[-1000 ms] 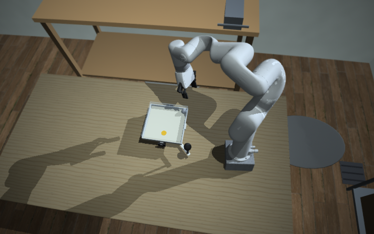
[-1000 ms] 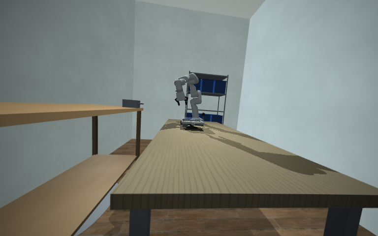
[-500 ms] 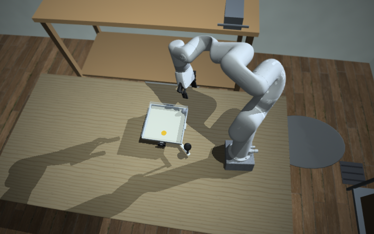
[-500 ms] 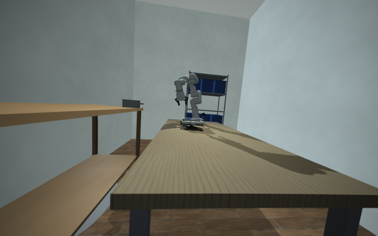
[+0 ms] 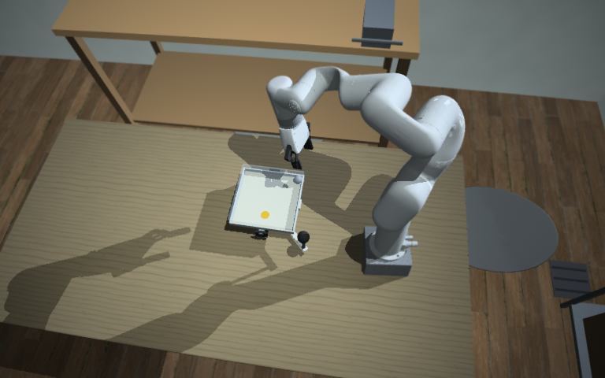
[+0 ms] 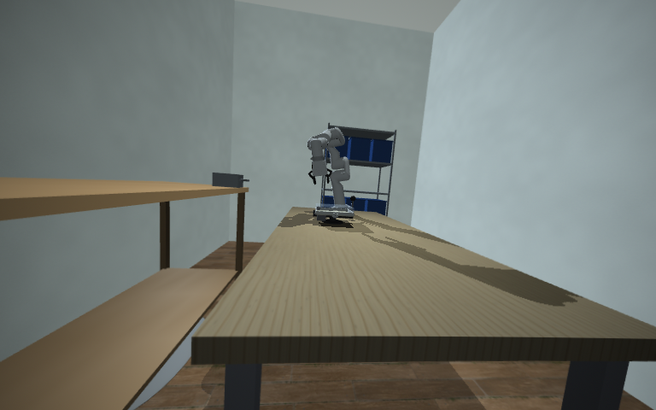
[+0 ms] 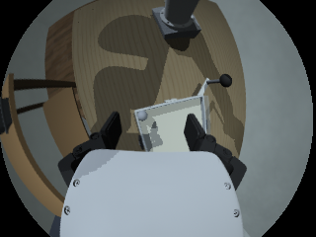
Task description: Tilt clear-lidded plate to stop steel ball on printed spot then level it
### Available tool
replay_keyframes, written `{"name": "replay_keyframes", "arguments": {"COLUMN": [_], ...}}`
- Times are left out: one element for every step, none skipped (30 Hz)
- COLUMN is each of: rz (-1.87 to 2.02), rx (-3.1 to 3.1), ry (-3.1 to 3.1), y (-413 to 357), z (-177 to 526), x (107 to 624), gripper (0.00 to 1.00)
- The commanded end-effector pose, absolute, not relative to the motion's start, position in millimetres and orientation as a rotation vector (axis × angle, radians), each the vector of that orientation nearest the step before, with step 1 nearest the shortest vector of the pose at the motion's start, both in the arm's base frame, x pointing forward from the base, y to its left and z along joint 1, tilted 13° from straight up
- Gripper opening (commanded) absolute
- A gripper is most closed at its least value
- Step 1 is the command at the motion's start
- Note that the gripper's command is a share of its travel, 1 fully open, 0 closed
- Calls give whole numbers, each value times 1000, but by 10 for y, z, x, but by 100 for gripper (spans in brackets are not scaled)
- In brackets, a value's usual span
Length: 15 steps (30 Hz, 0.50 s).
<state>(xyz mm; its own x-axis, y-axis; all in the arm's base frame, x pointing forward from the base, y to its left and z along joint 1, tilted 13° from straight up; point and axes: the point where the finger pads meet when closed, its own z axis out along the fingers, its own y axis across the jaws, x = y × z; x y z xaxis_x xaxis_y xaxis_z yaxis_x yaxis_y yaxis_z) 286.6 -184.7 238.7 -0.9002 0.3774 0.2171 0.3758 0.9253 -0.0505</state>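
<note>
The square white plate [image 5: 266, 199] with a clear lid sits on the table in front of the arm's base. The steel ball [image 5: 297, 179] rests in the plate's far right corner; it also shows in the wrist view [image 7: 142, 117]. The yellow printed spot [image 5: 265, 214] lies near the plate's front edge, well apart from the ball. A lever with a black knob [image 5: 303, 236] stands at the plate's front right corner, and shows in the wrist view [image 7: 225, 81]. My gripper [image 5: 295, 159] is open and empty, hovering high above and beyond the plate's far edge; its fingers frame the plate in the wrist view.
A small dark pivot part [image 5: 261, 232] sits under the plate's front edge. The arm's base [image 5: 387, 257] stands to the right of the plate. A wooden bench with a lower shelf [image 5: 231, 53] stands behind the table. A blue-binned rack [image 6: 367, 164] is beyond the arm.
</note>
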Motion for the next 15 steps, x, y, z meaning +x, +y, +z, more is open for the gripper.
{"name": "replay_keyframes", "arguments": {"rz": [16, 16, 16, 16, 26, 53, 68, 70, 73, 75, 78, 80, 83, 84, 87], "rx": [-559, -559, -559, -559, -521, -416, -358, -349, -338, -328, -318, -308, -298, -292, -279], "ry": [-2868, -2868, -2868, -2868, -2877, -2900, -2911, -2913, -2915, -2916, -2918, -2920, -2921, -2922, -2924], "y": [-1838, -1838, -1838, -1838, -1778, -1606, -1513, -1498, -1481, -1465, -1448, -1432, -1416, -1407, -1386], "z": [2395, 2395, 2395, 2395, 2372, 2307, 2272, 2266, 2259, 2253, 2247, 2241, 2235, 2231, 2224], "x": [2881, 2881, 2881, 2881, 2904, 2961, 2985, 2989, 2994, 2998, 3002, 3007, 3011, 3013, 3017], "gripper": [100, 100, 100, 100, 100, 100, 100, 100, 100, 100, 100, 100, 100, 100, 100]}}
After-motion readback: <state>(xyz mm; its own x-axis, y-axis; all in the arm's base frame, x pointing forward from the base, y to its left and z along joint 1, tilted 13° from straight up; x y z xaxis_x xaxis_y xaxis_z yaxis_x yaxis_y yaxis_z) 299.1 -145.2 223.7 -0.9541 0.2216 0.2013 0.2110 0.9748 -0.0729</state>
